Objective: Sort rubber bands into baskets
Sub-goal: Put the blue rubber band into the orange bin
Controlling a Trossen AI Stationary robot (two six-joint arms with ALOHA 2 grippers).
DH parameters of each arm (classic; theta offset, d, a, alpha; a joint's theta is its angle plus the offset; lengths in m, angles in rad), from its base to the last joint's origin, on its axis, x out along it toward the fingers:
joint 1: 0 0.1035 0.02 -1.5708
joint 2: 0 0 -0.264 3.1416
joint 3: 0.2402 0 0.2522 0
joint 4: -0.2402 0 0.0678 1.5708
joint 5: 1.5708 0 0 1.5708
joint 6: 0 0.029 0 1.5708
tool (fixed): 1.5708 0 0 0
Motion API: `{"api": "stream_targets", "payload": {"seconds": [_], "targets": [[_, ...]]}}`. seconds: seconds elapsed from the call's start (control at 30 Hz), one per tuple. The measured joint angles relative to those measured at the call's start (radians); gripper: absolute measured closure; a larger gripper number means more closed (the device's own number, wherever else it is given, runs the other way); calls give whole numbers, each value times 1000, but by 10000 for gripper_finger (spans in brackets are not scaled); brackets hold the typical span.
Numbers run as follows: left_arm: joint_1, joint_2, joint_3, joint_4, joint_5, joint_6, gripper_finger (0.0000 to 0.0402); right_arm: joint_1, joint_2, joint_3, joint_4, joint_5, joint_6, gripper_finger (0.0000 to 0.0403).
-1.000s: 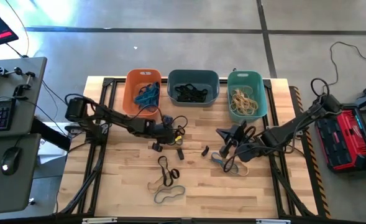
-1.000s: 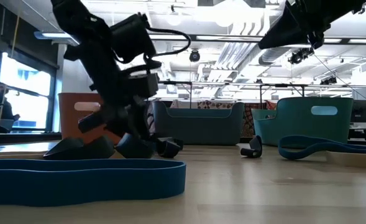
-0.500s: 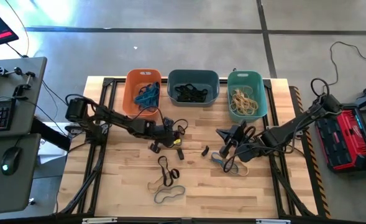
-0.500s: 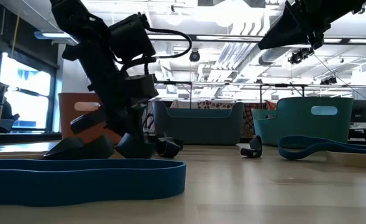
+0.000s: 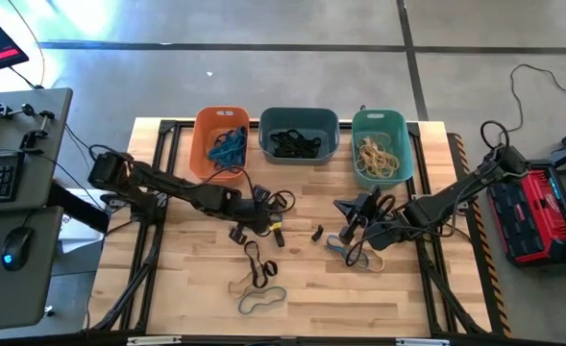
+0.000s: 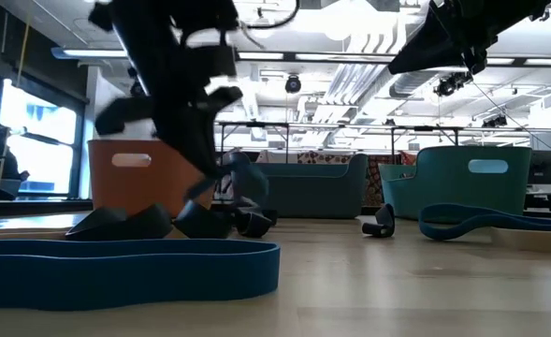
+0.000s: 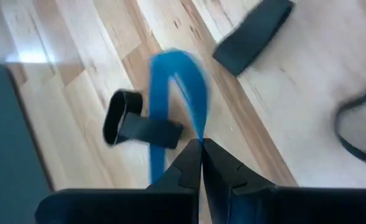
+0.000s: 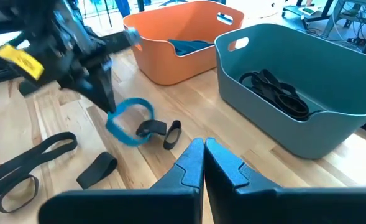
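Lifted since a second ago, the left gripper (image 7: 201, 144) pinches a blue band (image 7: 176, 93) above the table; the right gripper (image 8: 204, 146) waits shut. Baskets (image 5: 299, 135) part-filled, several bands (image 5: 261, 302) remain loose.

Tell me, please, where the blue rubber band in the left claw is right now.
The blue rubber band hangs pinched in the left claw, lifted off the table's middle, just in front of the orange basket and slate basket, above small black bands.

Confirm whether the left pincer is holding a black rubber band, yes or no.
No, the left pincer is shut on a blue rubber band lifted above the table; the black bands lie on the wood below.
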Motion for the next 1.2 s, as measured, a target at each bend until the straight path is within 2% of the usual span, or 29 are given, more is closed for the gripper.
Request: {"api": "stream_targets", "payload": {"seconds": [0.2,0.67,0.97,1.2], "targets": [[-5,-91,49,-140,0,-32,401,0,0,0,0,-2,0,403],[86,-377,54,-140,-10,-235,401,0,0,0,0,-7,0,403],[198,-495,54,-218,-195,-327,401,0,0,0,0,-10,0,403],[355,-512,54,-299,-241,-367,401,0,0,0,0,-10,0,403]]}}
